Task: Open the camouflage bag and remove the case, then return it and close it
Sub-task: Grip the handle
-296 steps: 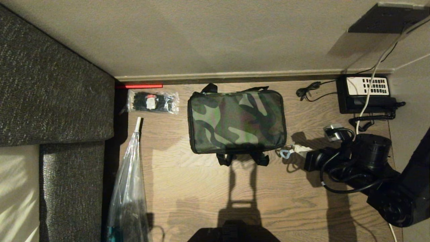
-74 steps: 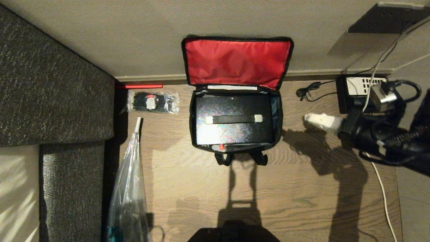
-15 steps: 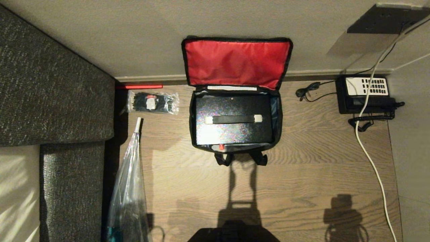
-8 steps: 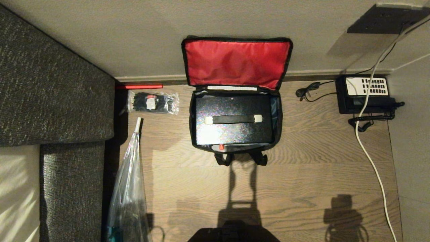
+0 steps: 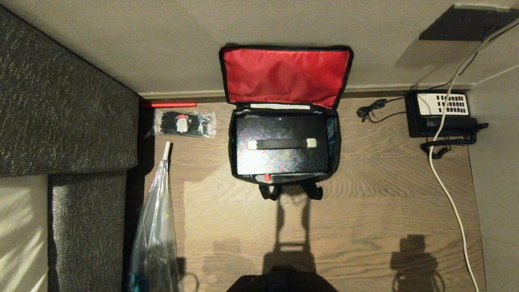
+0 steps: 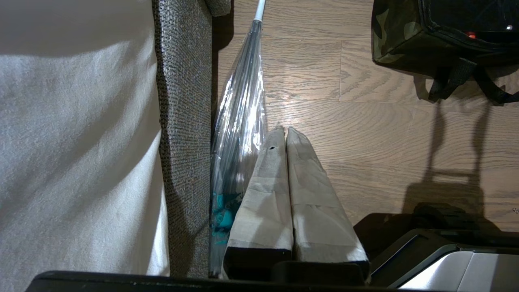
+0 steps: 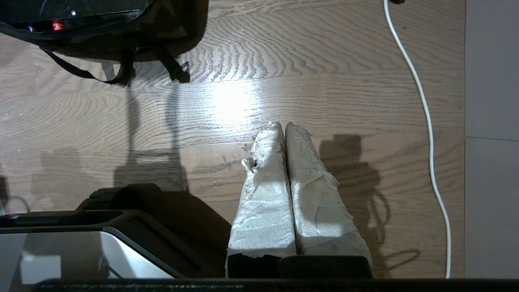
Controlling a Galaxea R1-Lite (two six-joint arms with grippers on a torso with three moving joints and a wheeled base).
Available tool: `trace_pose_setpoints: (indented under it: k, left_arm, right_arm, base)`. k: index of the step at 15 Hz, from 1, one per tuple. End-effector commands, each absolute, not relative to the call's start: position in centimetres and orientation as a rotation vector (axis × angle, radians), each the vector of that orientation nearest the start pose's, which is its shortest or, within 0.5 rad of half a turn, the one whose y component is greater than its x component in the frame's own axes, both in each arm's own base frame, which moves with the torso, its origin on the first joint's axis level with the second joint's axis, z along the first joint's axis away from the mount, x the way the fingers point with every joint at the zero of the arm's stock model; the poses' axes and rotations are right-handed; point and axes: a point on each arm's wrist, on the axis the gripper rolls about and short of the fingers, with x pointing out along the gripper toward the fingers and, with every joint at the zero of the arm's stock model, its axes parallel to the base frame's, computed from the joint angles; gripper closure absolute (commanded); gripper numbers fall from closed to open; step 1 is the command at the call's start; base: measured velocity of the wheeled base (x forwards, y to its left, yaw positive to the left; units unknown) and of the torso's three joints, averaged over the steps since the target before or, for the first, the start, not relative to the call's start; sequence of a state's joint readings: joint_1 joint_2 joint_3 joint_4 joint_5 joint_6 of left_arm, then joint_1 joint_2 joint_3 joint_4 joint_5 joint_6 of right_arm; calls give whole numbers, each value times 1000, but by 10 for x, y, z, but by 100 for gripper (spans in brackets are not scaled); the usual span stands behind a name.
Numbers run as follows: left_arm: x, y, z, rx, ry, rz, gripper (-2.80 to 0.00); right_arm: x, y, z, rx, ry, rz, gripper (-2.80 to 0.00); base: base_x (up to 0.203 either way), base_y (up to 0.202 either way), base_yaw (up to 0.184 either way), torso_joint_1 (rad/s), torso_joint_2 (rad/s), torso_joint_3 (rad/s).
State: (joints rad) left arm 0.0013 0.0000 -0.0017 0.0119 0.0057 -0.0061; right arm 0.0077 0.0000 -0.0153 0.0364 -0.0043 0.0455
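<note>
Left tool (image 6: 286, 132) and right tool (image 7: 284, 125): both parked above the wood floor (image 5: 365, 211), taped fingers pressed together, nothing held; neither appears in the head view. Sofa (image 5: 61, 113), dark woven fabric, fills the left of that frame. Camouflage bag (image 5: 335, 150), upper centre, stands open, its red-lined lid (image 5: 286, 75) leaning back against the wall. The case (image 5: 282, 162), black and speckled, lies flat inside the bag, strap handle uppermost. Clear folded umbrella (image 5: 156, 227), lower left beside the sofa. Black telephone (image 5: 440, 113), upper right. Packet of black cable ties (image 5: 184, 123), left of the bag.
</note>
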Motion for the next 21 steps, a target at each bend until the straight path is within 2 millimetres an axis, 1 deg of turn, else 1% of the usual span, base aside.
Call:
trace_pose_setpoints:
  k: [1, 9, 12, 19, 21]
  left_arm:
    - [-23, 0, 75, -5, 8, 8, 0]
    - [-23, 0, 75, -11, 9, 8, 0]
    - [-23, 0, 75, -9, 9, 8, 0]
    - [-23, 0, 75, -12, 9, 8, 0]
    - [-23, 0, 74, -8, 11, 8, 0]
  right_arm:
    - [-24, 0, 76, 46, 23, 3, 0]
    - [-24, 0, 76, 46, 23, 3, 0]
    - [-24, 0, 76, 46, 23, 3, 0]
    - [-24, 0, 76, 46, 23, 4, 0]
    - [-24, 0, 76, 46, 23, 4, 0]
  base:
    - [0, 0, 0, 0, 0, 0]
    - [0, 0, 0, 1, 0, 4]
    - [0, 0, 0, 2, -4, 131]
    - [0, 0, 0, 2, 2, 17]
    - [0, 0, 0, 3, 2, 147]
